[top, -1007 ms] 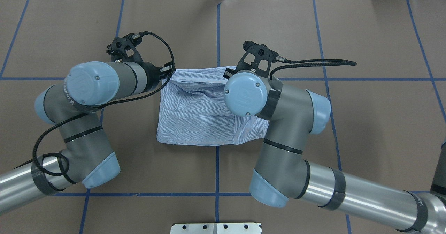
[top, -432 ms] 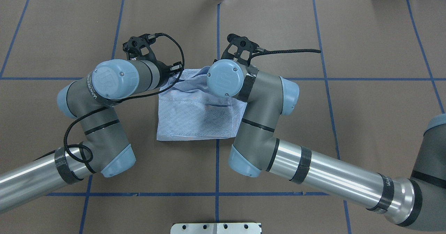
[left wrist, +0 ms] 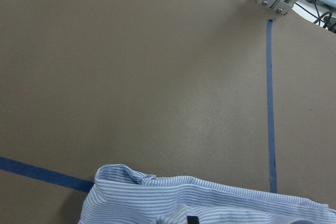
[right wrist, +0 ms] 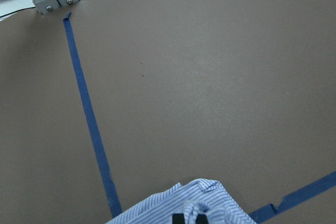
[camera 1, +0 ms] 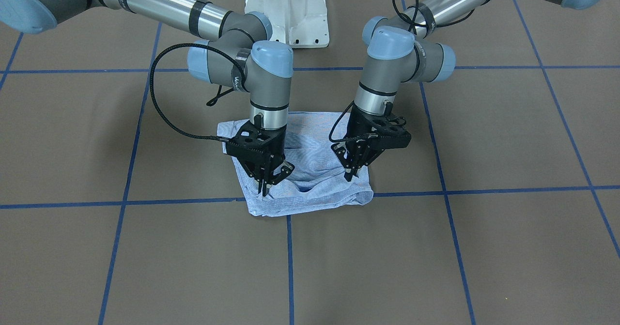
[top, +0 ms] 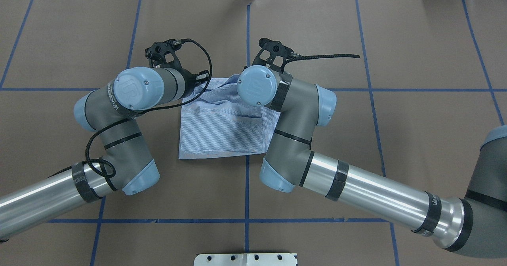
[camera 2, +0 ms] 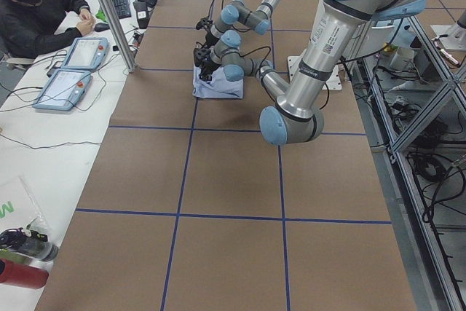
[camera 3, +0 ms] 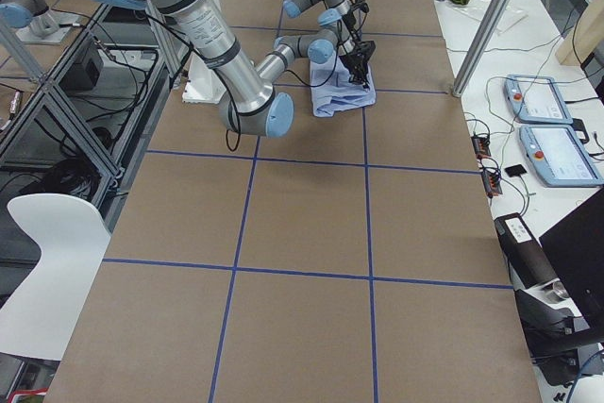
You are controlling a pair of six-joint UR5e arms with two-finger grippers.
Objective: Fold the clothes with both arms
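Left claw (camera 1: 348,176) and right claw (camera 1: 269,182) each pinch the shirt (camera 1: 310,189) by its raised edge (middle sagging), so uneven lowering could crease the fold.

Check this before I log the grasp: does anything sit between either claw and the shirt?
Nothing visible does. The left claw and right claw both meet the shirt at its edge farthest from the robot, with only bare brown table around it.

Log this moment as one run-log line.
phase: folding | left gripper: shut on striped shirt | right gripper: shut on striped shirt | grip site: edge farthest from robot | fabric: bunched between grippers
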